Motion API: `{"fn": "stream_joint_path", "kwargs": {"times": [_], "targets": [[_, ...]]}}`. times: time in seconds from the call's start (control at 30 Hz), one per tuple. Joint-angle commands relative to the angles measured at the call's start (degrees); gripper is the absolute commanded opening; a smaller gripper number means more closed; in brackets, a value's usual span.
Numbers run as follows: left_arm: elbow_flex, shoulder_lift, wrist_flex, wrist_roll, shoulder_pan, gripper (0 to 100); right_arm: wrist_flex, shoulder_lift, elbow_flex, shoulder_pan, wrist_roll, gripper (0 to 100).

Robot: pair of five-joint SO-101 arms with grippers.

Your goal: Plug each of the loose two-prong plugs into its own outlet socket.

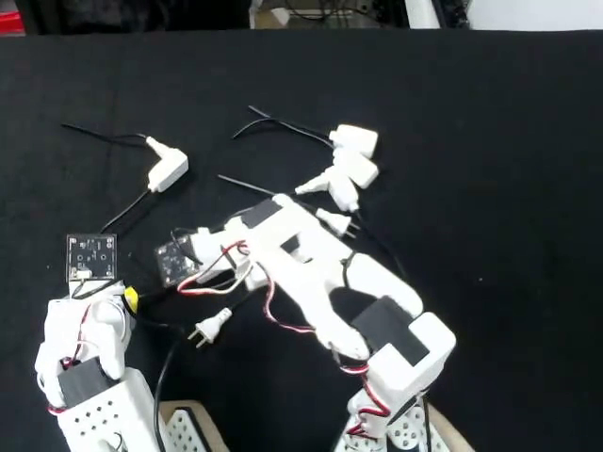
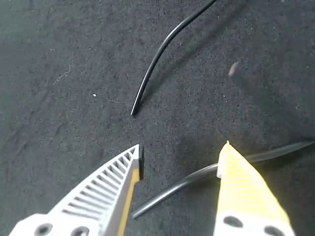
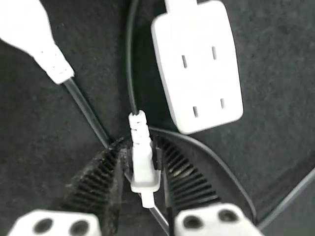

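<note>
Right wrist view: clamping plug (image 3: 143, 164) body in right jaws, probably for aiming at outlet (image 3: 199, 64) just ahead; left jaws apart, straddling cable (image 2: 182, 182).

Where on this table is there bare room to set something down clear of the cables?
The widest bare patch is the table right of the outlet blocks, out to its edge. The far strip beyond the white connector and the blocks is also free. The middle is crowded: cables, the right gripper shut on a plug, and a loose plug nearby.
</note>
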Motion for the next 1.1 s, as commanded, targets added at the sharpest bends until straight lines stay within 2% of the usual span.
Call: {"fn": "stream_joint_path", "kwargs": {"times": [0.0, 0.1, 0.37, 0.47, 0.7, 0.83, 0.97, 1.07], "targets": [[0.22, -0.53, -0.09, -0.53, 0.31, 26, 2.29, -6.73, -1.36, 4.48, -2.11, 1.2], [0.22, -0.53, -0.09, -0.53, 0.40, 26, 5.01, -12.35, -1.19, 5.71, -5.36, 1.2], [0.40, -0.53, -0.09, -0.53, 2.42, 26, 5.71, -28.18, -0.84, 7.65, -21.63, 1.2], [0.40, -0.53, -0.09, -0.53, 2.42, 26, 5.19, -34.68, 1.98, 7.38, -24.70, 1.2], [0.40, -0.53, -0.18, -0.26, 2.77, 26, -2.29, -54.11, 20.26, -0.18, -28.40, 1.2], [-2.07, -0.53, -0.35, 0.00, 5.05, 26, -8.26, -68.53, 31.52, 0.44, -33.93, 1.2], [-7.25, -0.53, -1.67, 8.26, 12.97, 26, -14.77, -83.91, 43.30, -1.32, -46.33, 1.2], [-10.15, -0.53, -7.21, 16.62, 17.27, 26, -21.71, -95.52, 52.97, -2.90, -56.97, 1.2]]}}
